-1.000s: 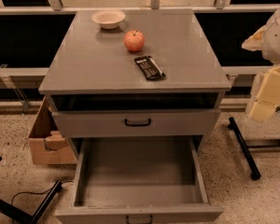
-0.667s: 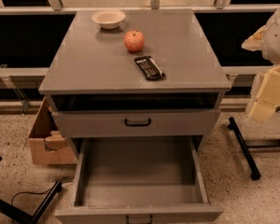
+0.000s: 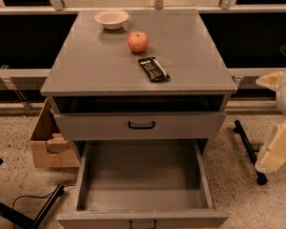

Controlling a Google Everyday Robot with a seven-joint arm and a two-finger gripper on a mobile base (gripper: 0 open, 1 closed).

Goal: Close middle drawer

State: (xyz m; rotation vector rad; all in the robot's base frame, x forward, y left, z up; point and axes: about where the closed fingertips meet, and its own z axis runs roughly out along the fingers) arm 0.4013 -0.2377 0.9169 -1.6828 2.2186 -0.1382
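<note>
Boxy grey middle drawer (image 3: pixel 143 175) stands open, cream gripper (image 3: pixel 276 148) far right.

Showed plain matte grey all over the cabinet (image 3: pixel 190 56) and the open middle drawer (image 3: pixel 143 175), with black on the loop handle (image 3: pixel 141 125) of the upper drawer front (image 3: pixel 190 126). Carried a red apple (image 3: pixel 138 41) flushed yellow, a cream bowl (image 3: pixel 111 18), and a black wrapper (image 3: pixel 153 68) with pale markings, perhaps print. Stood on a beige speckled floor (image 3: pixel 238 185). Had a brown cardboard box (image 3: pixel 47 142) at the left and a pale cream gripper (image 3: pixel 275 151) at the right edge.
</note>
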